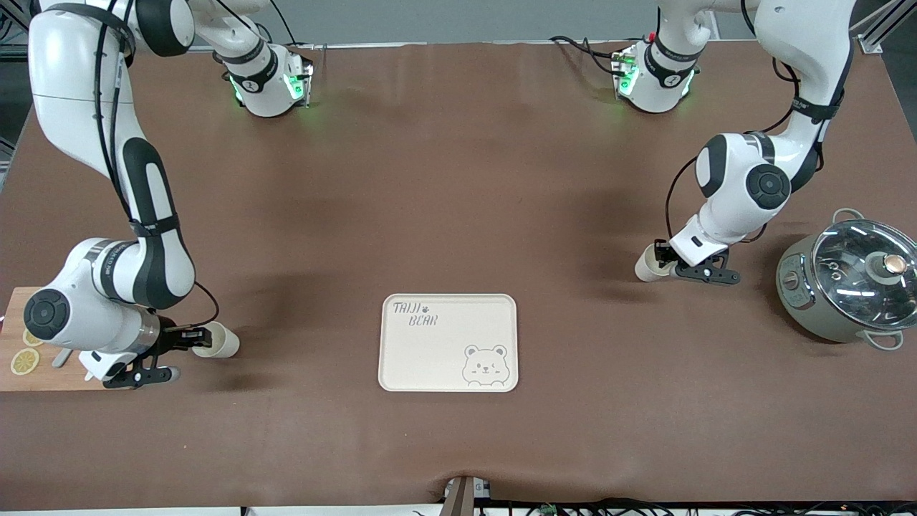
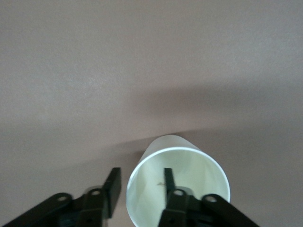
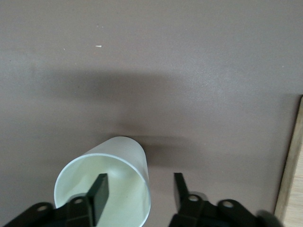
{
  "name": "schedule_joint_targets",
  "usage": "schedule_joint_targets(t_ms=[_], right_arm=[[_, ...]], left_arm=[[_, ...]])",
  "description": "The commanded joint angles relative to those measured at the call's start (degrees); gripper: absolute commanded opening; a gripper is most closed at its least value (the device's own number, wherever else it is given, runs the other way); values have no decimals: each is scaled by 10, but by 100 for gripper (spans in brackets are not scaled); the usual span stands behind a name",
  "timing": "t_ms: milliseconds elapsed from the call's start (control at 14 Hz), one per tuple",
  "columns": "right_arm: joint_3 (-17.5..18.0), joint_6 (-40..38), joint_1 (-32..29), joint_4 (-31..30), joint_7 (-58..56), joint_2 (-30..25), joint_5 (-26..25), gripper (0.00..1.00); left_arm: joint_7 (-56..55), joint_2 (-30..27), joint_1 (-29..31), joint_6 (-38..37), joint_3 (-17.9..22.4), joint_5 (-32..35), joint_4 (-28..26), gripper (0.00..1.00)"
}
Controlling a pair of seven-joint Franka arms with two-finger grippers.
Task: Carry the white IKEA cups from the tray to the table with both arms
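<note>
A: Start at the left gripper (image 2: 140, 187). What are the jaws doing?

B: They are parted, one finger inside the cup (image 2: 179, 182) and one outside, straddling its wall. I see a gap on each side, so I would call it loosened rather than clamped, though the wrist view is tight and I may be wrong.

A: And the right gripper (image 3: 140, 193)?

B: Much the same: spread wide, one finger inside its cup (image 3: 105, 187), the other well clear outside.

A: Where do the cups sit?

B: Both are off the tray (image 1: 448, 342) and appear to rest on the brown surface (image 1: 458, 179). One is toward the left arm's end (image 1: 650, 262), near the pot (image 1: 849, 281); the other toward the right arm's end (image 1: 217, 340), beside the wooden board (image 1: 29, 358).

A: So what does the coming move turn on?

B: Each cup stands upright directly under its gripper, so I judge the fingers must leave straight up along the cup's axis. Any sideways drift would catch the rim and tip it.
</note>
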Motion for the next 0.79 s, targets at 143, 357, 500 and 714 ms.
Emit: schedule_joint_targets(t_ms=[143, 357, 500, 714], right_arm=[[9, -44, -9, 8, -2, -52, 11, 100], [8, -62, -10, 8, -6, -97, 6, 100], [7, -79, -11, 8, 2, -127, 6, 100], [6, -127, -19, 7, 58, -172, 5, 100]], left_arm=[[-13, -58, 4, -300, 5, -9, 137, 100], [-46, -51, 3, -433, 5, -6, 261, 100], [-61, -29, 2, -437, 4, -6, 318, 100], [-92, 0, -8, -440, 4, -5, 394, 100]])
